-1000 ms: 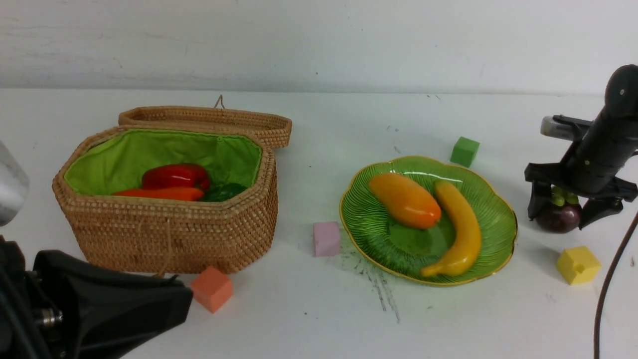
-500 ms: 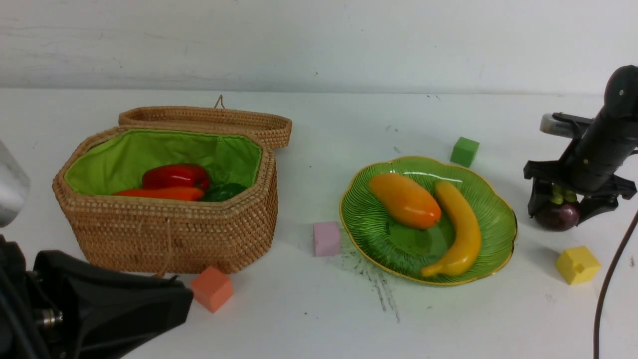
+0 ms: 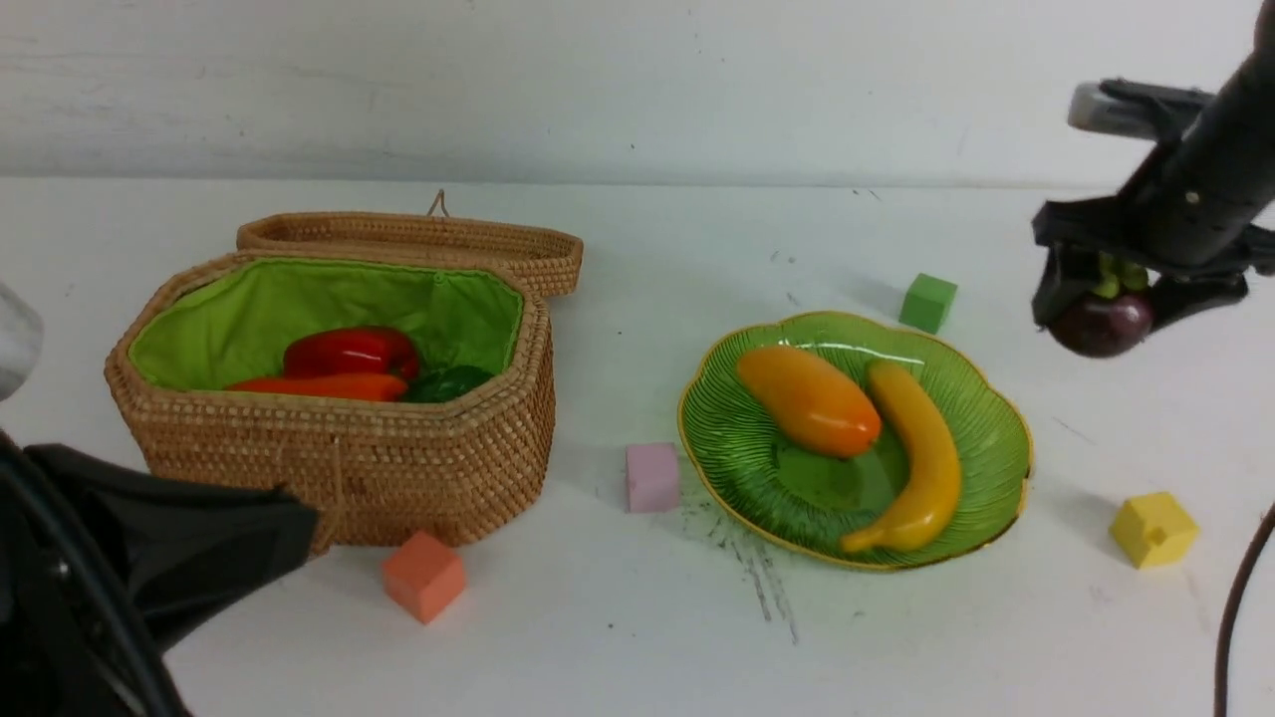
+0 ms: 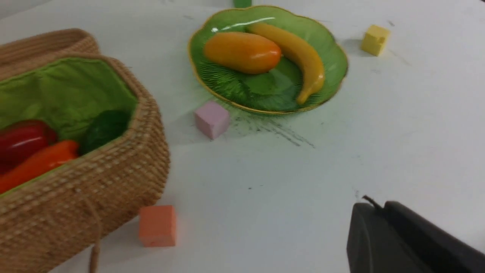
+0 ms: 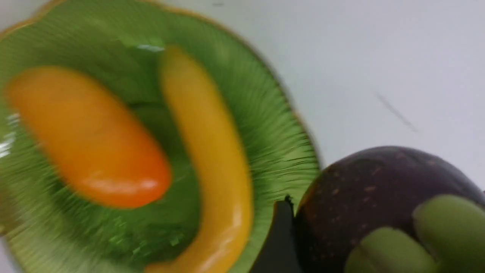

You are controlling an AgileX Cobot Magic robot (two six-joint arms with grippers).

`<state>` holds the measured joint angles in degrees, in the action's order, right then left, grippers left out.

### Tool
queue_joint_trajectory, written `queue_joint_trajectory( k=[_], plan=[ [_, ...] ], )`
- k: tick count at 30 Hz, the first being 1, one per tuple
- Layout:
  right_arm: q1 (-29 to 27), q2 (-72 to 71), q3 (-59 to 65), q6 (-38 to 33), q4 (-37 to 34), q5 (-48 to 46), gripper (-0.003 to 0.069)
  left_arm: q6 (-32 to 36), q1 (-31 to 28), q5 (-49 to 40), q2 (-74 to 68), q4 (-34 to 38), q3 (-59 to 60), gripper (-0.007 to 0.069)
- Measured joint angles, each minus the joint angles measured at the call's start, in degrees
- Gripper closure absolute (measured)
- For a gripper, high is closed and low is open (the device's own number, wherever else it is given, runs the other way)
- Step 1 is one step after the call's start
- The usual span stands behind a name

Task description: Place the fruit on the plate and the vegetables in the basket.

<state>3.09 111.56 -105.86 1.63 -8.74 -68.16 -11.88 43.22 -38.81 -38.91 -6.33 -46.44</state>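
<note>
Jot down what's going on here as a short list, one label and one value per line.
Right arm's fingers: closed around a round dark purple toy mangosteen with a green cap, held above the white table
Glossy green scalloped plate: orange-yellow oblong toy mango and curved yellow toy banana
Tan woven basket with green lining: glossy red toy pepper, orange toy carrot, dark green toy vegetable
Basket lid: open
Still to do: mangosteen onto plate
</note>
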Motion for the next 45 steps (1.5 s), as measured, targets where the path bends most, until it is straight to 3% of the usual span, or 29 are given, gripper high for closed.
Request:
queue_joint_trajectory(
  k=[4,7,18,23,28,32,36,38,41,45],
  plan=[
    [9.5,-1.8,0.1,-0.8,-1.3,-0.9,0.0079,-12.2,0.0,-0.6,0.0,-10.2,0.0,0.0597],
    [13.5,-0.7,0.1,-0.7,-1.6,-0.9,0.0079,-15.7,0.0,-1.3,0.0,-13.4,0.0,0.0595],
    [20.6,6.5,0.3,0.0,-1.5,-0.2,0.0079,-16.1,0.0,-2.8,0.0,-14.6,0.0,0.0596],
    [21.1,6.4,0.2,0.9,-1.4,-0.1,-0.0012,-16.2,0.0,-2.8,0.0,-14.6,0.0,0.0596],
    [21.1,3.9,0.2,1.5,-0.8,-1.2,-0.0006,-16.2,0.0,-2.7,0.0,-14.6,0.0,0.0592],
    [21.1,0.1,0.2,1.5,-0.6,-2.2,0.0066,-16.2,0.0,-2.4,0.0,-14.6,0.0,0.059],
    [21.1,-5.9,1.3,1.5,1.0,-2.3,0.0214,-16.2,0.0,-0.2,1.9,-13.6,0.2,0.0589],
    [21.1,-11.9,4.6,1.7,2.0,-2.3,0.0365,-15.1,0.0,2.9,6.4,-11.8,1.7,0.0589],
    [21.1,-21.1,11.5,3.4,2.2,-2.4,0.0529,-14.0,0.0,6.2,13.3,-9.3,5.7,0.0589],
    [21.1,-33.4,22.5,6.8,2.2,-3.0,0.0652,-13.6,0.0,10.2,22.4,-5.8,13.8,0.0596]
  ],
)
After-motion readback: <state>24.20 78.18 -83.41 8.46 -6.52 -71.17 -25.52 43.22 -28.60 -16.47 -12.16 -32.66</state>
